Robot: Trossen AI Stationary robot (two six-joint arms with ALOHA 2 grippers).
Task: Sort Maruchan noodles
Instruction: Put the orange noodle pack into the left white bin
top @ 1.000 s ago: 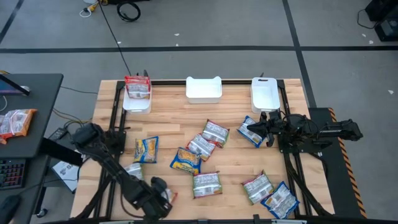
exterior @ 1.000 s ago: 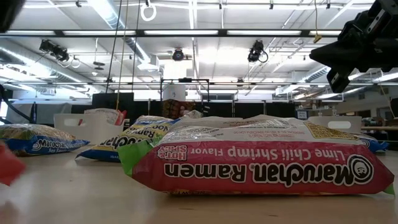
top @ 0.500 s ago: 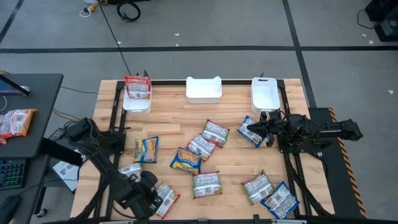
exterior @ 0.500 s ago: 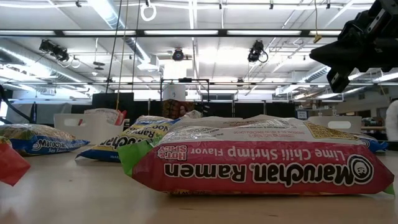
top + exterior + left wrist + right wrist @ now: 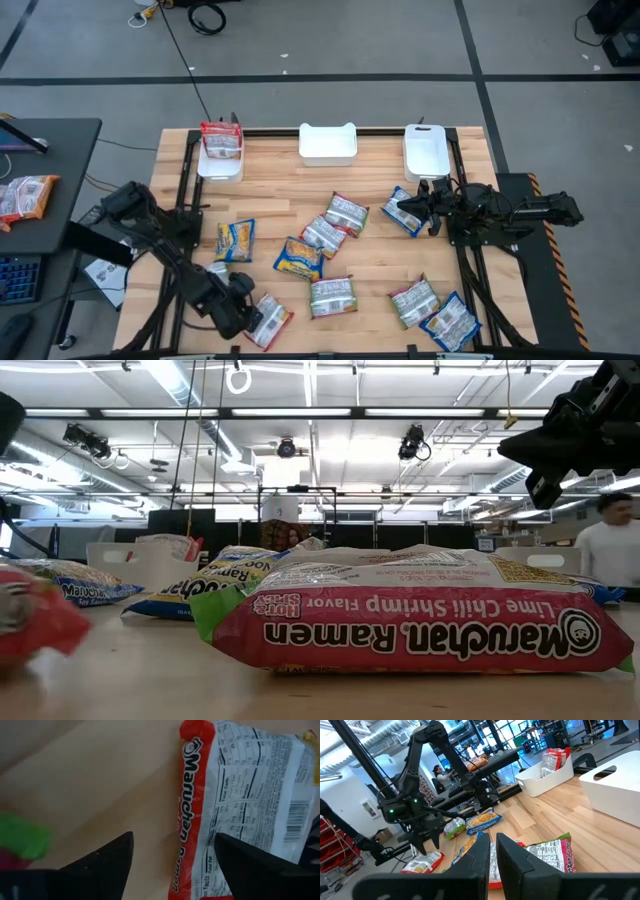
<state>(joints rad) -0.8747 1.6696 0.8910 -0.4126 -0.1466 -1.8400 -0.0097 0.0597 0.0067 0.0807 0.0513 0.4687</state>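
Note:
A red-orange Maruchan packet (image 5: pixel 270 322) lies near the table's near edge, white back up, and shows large in the left wrist view (image 5: pixel 240 790). My left gripper (image 5: pixel 245 312) (image 5: pixel 172 862) stands open over its red long edge. Blue-yellow packets (image 5: pixel 235 240) and silvery-green-red packets (image 5: pixel 332 296) lie flat over the table's middle. My right gripper (image 5: pixel 398 207) (image 5: pixel 492 857) is shut and empty. It hangs above a blue packet (image 5: pixel 408 222) at the table's right. A Lime Chili Shrimp packet (image 5: pixel 420 610) fills the low view. My left gripper is open over the red-orange packet's red long edge (image 5: pixel 187 820), which runs between the two fingers. One finger (image 5: pixel 255 865) shows in front of the packet's white back. Whether it touches the packet, I cannot tell.
Three white bins stand along the far edge: the left one (image 5: pixel 219 166) holds red packets, and the middle (image 5: pixel 328 145) and right (image 5: pixel 425 150) ones show none. More packets lie at the near right corner (image 5: pixel 450 322). A person (image 5: pixel 610 550) stands in the room behind.
My left gripper has drawn back a little toward the table's left, and more of the red-orange packet shows beside it. In the low view the packet has come farther into the picture from the left, blurred. A person has appeared at the right.

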